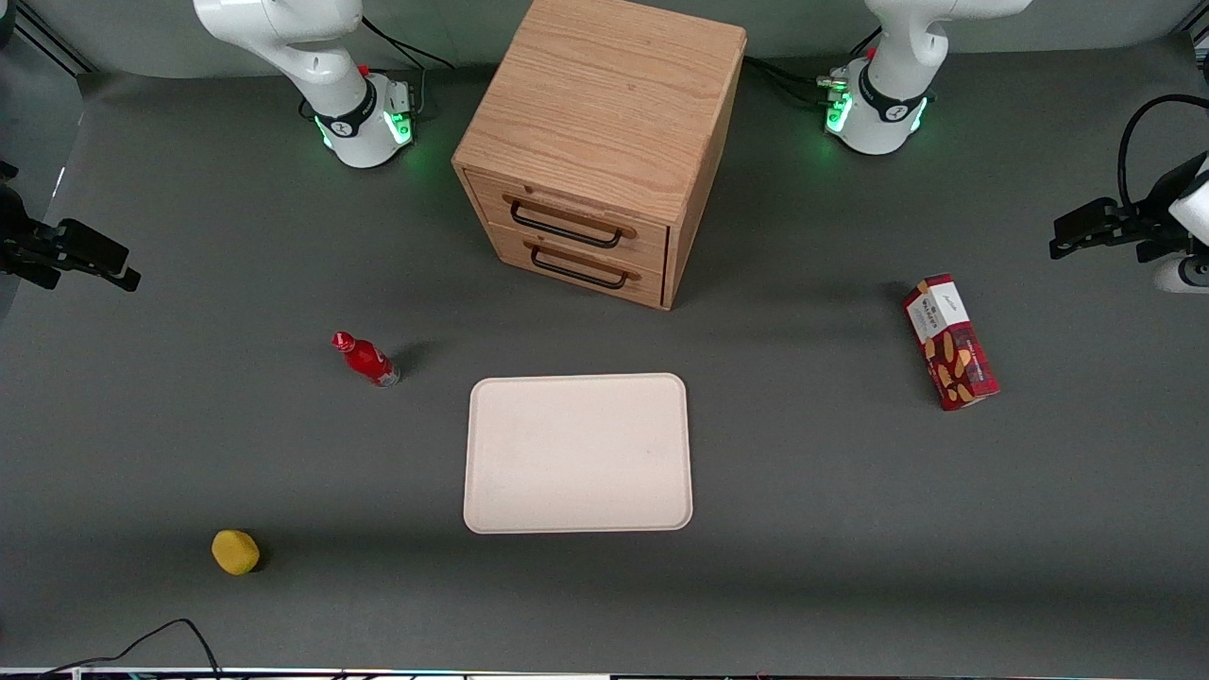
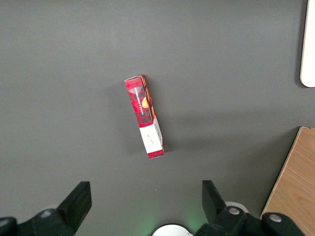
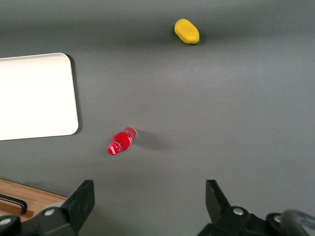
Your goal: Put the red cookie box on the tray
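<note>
The red cookie box (image 1: 949, 342) lies flat on the dark table toward the working arm's end, with its white label end pointing away from the front camera. In the left wrist view the red cookie box (image 2: 144, 116) sits apart from the open gripper (image 2: 145, 191), whose fingers hold nothing. In the front view the gripper (image 1: 1067, 236) hangs above the table, a little farther from the camera than the box and nearer the table's end. The cream-white tray (image 1: 578, 453) lies bare mid-table, in front of the drawers; one corner of the tray (image 2: 308, 54) shows in the left wrist view.
A wooden two-drawer cabinet (image 1: 595, 142) stands farther from the camera than the tray. A small red bottle (image 1: 366, 359) and a yellow object (image 1: 235, 552) lie toward the parked arm's end. The dark table surface spreads between the box and the tray.
</note>
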You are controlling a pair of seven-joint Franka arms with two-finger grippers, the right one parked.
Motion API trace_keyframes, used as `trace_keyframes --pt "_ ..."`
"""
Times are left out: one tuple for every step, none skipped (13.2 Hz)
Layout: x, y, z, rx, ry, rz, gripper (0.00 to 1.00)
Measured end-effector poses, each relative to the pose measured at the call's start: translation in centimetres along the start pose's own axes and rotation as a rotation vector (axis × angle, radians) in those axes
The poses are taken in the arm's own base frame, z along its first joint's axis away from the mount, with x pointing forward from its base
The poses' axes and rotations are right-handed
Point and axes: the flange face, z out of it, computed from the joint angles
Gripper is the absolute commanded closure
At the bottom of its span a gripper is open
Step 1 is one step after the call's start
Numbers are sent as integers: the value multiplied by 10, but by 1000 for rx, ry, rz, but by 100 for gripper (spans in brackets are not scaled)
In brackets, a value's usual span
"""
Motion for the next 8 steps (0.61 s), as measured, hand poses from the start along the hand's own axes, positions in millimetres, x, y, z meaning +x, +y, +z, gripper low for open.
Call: trace_keyframes --pt "0 1 -1 0 1 2 0" --pt "0 3 -1 3 3 5 0" --pt "0 5 -3 8 4 9 0" --pt "0 6 -4 11 2 10 0" --pt "-1 6 -5 12 -4 9 0" --pt "-2 5 -4 13 -9 9 0" --pt "-2 5 -4 15 -12 9 0" --pt "-2 5 -2 17 -18 9 0"
